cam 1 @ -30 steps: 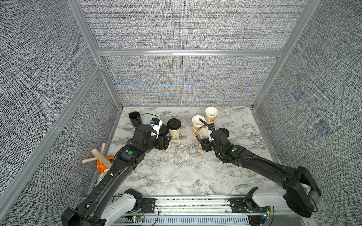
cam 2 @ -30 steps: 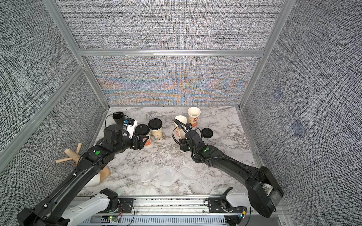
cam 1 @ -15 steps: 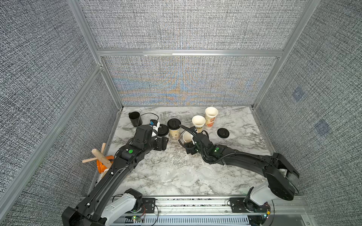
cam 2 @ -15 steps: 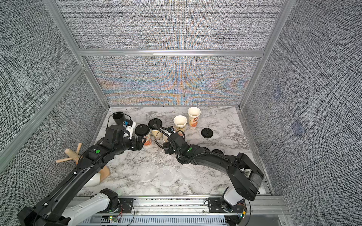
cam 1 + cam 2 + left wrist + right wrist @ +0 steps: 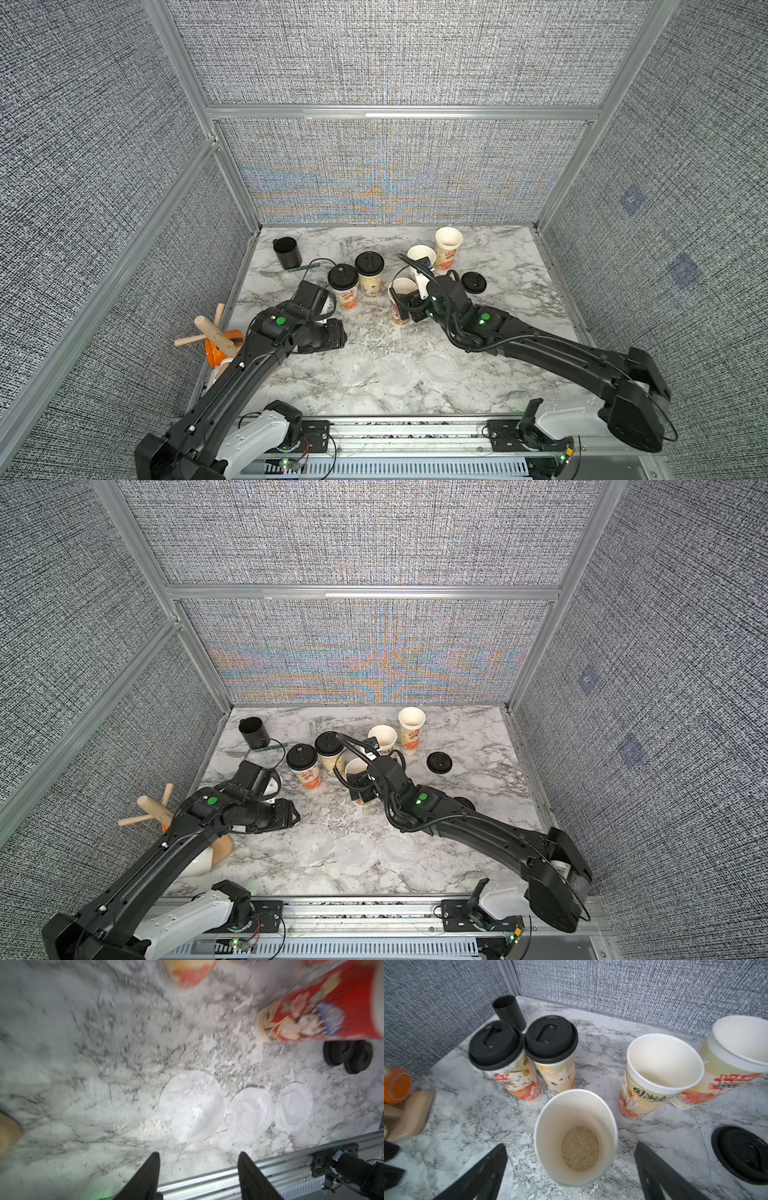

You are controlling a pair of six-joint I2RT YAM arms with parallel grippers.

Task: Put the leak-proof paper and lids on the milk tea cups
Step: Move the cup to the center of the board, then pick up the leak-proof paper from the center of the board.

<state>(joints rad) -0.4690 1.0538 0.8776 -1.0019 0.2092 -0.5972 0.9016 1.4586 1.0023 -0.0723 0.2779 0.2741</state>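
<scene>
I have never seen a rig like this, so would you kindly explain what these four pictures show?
Two black robot arms with two-finger grippers work at a marble table. Two pictures look down from overhead; two come from wrist cameras. On the table are five printed paper cups, two with black lids, plus a plain black cup, loose lids and three thin round paper sheets. The left gripper is open, facing the sheets. The right gripper is open around an unlidded cup, not touching. Nothing is held.

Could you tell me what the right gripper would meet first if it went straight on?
Probably the nearest lidless milk tea cup, standing directly ahead of the right gripper, whose jaws are open.
</scene>
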